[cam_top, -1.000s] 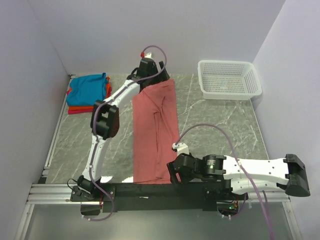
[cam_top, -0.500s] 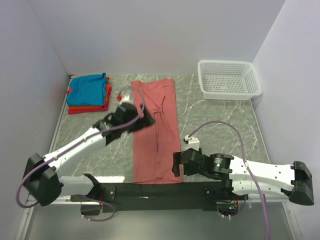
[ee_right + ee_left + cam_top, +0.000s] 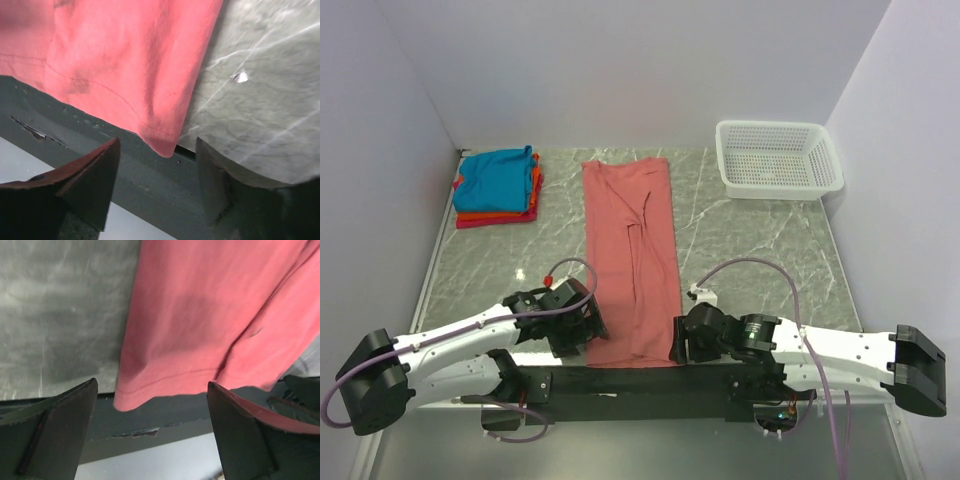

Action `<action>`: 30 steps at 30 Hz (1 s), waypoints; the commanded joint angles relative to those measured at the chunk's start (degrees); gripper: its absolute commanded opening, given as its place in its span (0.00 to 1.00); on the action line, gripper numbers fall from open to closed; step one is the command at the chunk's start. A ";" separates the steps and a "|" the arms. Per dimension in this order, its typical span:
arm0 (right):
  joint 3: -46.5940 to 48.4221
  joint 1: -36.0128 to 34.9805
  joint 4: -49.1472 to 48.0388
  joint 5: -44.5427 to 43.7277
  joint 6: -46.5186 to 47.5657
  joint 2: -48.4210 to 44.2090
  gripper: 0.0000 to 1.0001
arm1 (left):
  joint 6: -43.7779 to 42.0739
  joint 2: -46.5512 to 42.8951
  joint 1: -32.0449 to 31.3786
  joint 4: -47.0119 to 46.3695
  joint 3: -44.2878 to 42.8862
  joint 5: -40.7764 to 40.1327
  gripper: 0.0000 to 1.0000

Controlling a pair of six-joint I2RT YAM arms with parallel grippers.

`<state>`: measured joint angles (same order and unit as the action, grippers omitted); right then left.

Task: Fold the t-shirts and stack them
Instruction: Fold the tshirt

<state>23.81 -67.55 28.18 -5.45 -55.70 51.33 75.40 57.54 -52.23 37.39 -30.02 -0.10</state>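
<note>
Left fingers are spread wide apart and hold nothing. They sit low at the bottom left of the top view, just beside the lower left corner of the pink t-shirt. In the left wrist view that corner hangs just above the gap between them, not touching either one.

Right fingers are apart too, and they hold nothing. The lower right corner of the pink t-shirt pokes down into the gap between them, but neither one pinches it.

Under it all is the grey stone desk, which fills the middle of the top view. The pink t-shirt lies flat on the desk as one long strip, running from the top middle down to the bottom middle. It has a wrinkle down its middle. Its bottom edge lies over the black rail at the bottom of the desk.

The white basket sits at the upper right.

At the upper left is a small pile of folded t-shirts. The teal t-shirt is on top, the orange t-shirt is under it, and the red t-shirt is at the bottom.
</note>
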 commanded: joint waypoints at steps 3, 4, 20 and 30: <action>-1.58 0.31 -5.33 2.99 -3.01 1.75 0.65 | 2.66 1.61 -1.12 -3.18 3.91 5.54 0.84; -1.49 0.31 -5.16 2.99 -3.01 1.93 0.59 | 2.04 2.13 -1.04 -4.59 4.35 7.46 0.79; -5.44 0.31 -9.11 4.05 -6.70 3.42 0.36 | 0.81 7.32 -2.53 -5.22 5.15 11.35 0.04; -1.07 0.22 -7.54 -2.97 -1.61 -0.52 0.00 | 0.19 3.02 -2.44 -1.62 -0.47 6.79 0.01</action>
<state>18.85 -67.55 20.10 -2.39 -59.92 53.41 76.90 62.35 -54.35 33.30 -26.44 10.09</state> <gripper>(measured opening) 0.011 0.039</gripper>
